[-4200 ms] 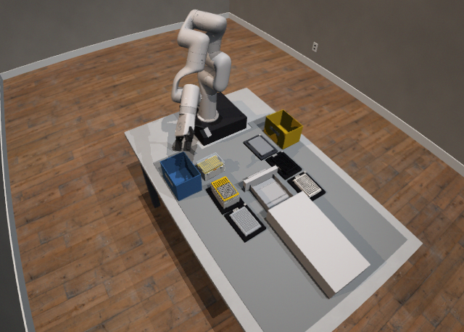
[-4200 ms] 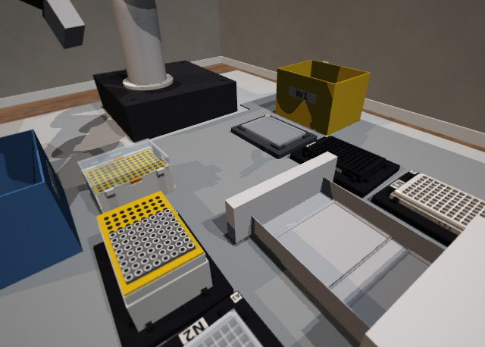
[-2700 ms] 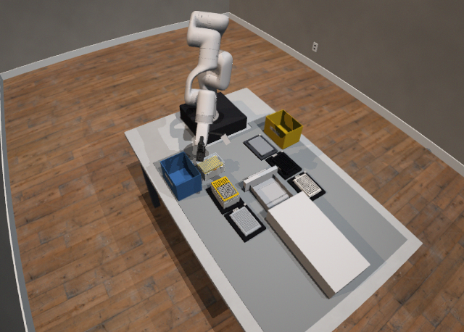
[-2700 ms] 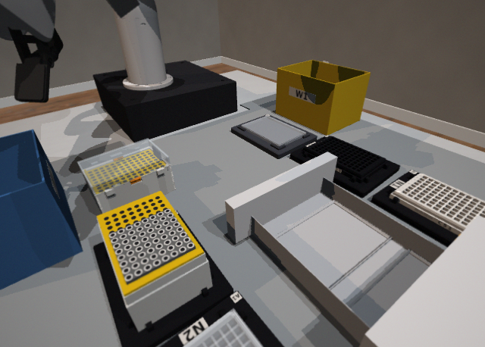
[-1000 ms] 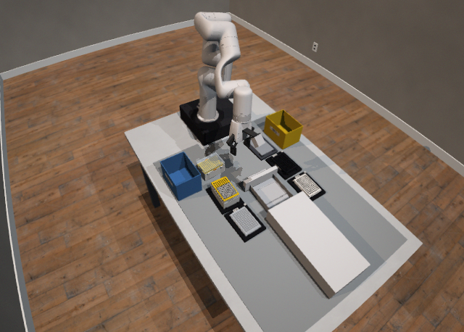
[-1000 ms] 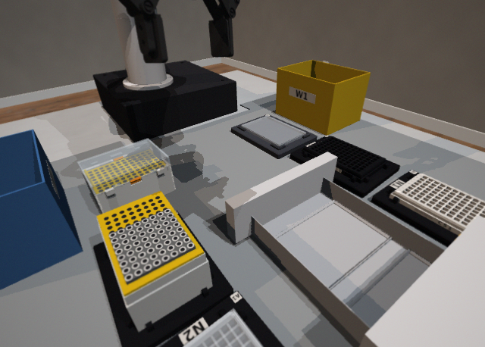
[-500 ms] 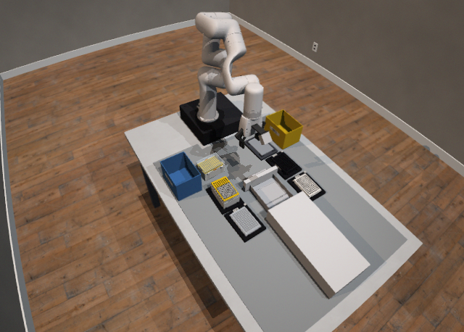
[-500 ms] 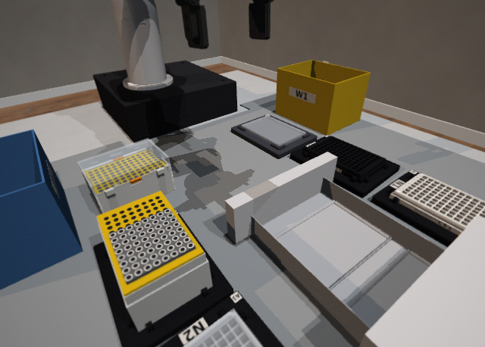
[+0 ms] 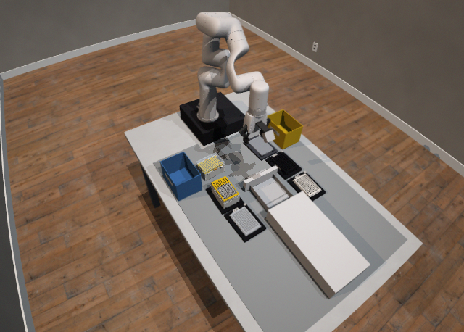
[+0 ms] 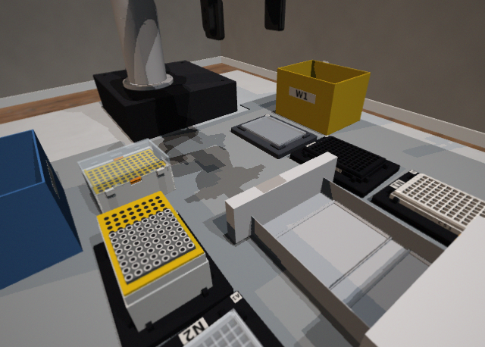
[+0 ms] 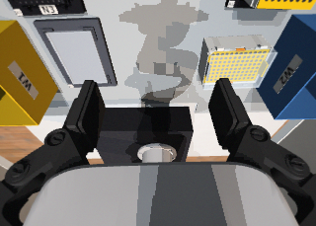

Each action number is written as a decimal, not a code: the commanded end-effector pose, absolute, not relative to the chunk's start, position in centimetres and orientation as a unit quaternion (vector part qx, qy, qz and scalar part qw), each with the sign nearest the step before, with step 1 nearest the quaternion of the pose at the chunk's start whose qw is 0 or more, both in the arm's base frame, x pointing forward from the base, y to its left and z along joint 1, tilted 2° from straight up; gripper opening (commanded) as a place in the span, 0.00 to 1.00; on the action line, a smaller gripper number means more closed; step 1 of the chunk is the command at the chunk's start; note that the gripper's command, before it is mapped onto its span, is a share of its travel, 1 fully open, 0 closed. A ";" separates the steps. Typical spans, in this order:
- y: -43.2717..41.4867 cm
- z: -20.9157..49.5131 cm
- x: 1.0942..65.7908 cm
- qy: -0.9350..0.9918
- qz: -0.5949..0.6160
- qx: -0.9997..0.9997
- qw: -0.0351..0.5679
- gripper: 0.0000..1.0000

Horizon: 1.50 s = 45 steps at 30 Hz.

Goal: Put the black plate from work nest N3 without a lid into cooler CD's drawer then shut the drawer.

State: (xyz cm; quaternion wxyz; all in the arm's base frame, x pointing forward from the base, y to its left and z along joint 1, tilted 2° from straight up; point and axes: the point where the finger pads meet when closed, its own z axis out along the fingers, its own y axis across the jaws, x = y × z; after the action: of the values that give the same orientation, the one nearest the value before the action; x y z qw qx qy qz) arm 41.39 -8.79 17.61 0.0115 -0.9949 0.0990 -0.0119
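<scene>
Here, drawer (image 10: 344, 237) bare inside, black plate (image 10: 348, 161) in its nest, pincer (image 10: 243, 16) apart.

Room's pretty bare: two plain grey-brown walls (image 9: 337, 17) meeting in a corner, with a pale baseboard (image 9: 348, 88) running along the bottom. One white wall outlet (image 9: 315, 46) on the right-hand wall. Floor (image 9: 82, 141) is reddish-brown wood planks. In the middle stands a white table (image 9: 157, 141) with dark legs, topped by a grey mat (image 9: 239, 261). Lighting is soft and even, throwing a shadow under the table.
</scene>
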 end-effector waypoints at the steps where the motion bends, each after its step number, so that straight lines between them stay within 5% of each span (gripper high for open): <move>1: -8.8 17.8 41.5 0.099 -0.014 -0.995 0.011 1.00; 45: 5.8 10.3 49.0 0.085 -0.014 -0.996 0.011 1.00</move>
State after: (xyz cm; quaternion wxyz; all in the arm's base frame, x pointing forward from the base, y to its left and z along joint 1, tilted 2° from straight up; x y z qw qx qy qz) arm 48.12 4.93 10.72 0.0180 -0.9962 0.0831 -0.0170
